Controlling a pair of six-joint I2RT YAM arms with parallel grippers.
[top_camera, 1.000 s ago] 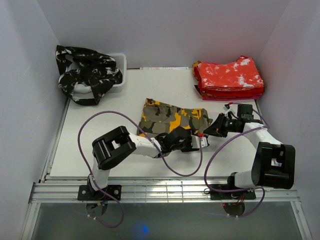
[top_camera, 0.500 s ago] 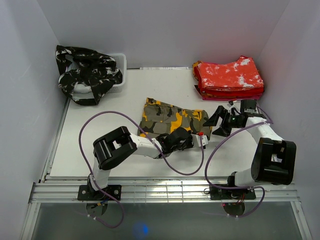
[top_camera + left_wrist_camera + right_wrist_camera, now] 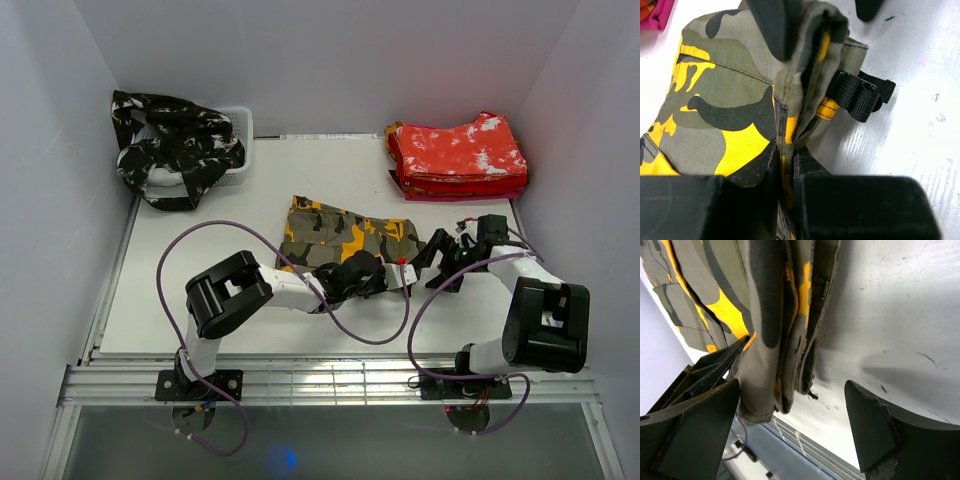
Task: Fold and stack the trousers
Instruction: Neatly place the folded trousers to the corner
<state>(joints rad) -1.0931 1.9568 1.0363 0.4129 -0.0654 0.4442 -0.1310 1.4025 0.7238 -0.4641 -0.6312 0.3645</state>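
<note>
The olive, orange-yellow and black camouflage trousers lie folded at the table's middle. My left gripper is shut on their near right edge. In the left wrist view the cloth fold is pinched between the jaws of that gripper, and a black strap sticks out beside it. My right gripper stands open at the trousers' right end. In its own view, the layered cloth edge hangs between the spread fingers of the right gripper, nearer the left one.
A stack of folded red-and-white trousers sits at the back right. Black-and-white trousers spill over a white basket at the back left. White walls enclose the table on three sides. Purple cables loop near both arms.
My right gripper has opened, then dropped back to the trousers' right edge. My left gripper has closed down onto the cloth edge and shifted slightly right.
</note>
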